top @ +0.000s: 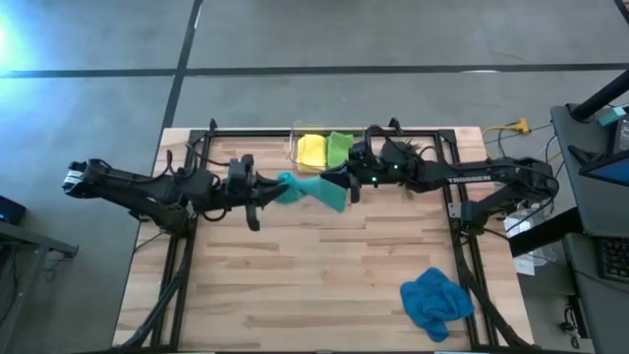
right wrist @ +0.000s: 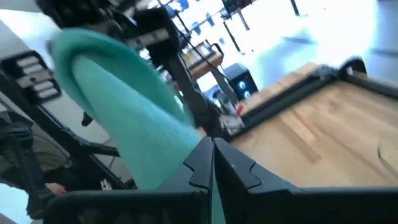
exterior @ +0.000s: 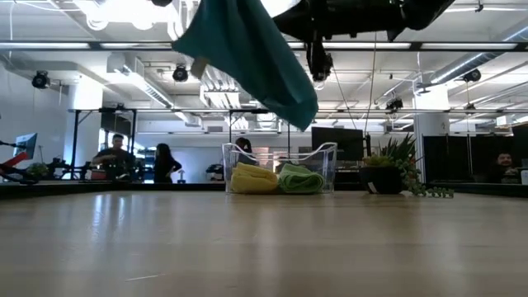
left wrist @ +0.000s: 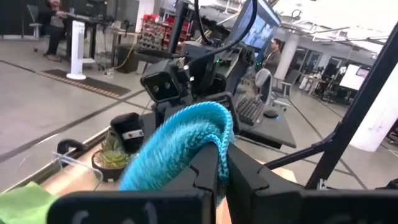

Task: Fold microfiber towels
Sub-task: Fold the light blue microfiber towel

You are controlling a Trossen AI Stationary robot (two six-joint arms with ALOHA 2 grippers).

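The two dark arms met over the back half of the wooden table (top: 295,295), and between them they held up the teal towel (top: 313,189). The left gripper (top: 263,193) was pinched tight on one end of it, and the right gripper (top: 344,182) was pinched tight on the other end. The cloth hung in the air, well above the wood, and one corner drooped down like a flag.

Just behind it stood a clear bin (exterior: 326,161) at the table's back edge. In it lay the yellow towel (exterior: 253,178) and the lime green towel (exterior: 300,179), folded and side by side, touching.

The blue towel (top: 435,300) lay in a crumpled heap near the front right corner, well apart from everything else.

A small potted plant (exterior: 388,169) stood beside the bin. People (exterior: 136,161) sat at desks far back in the room.
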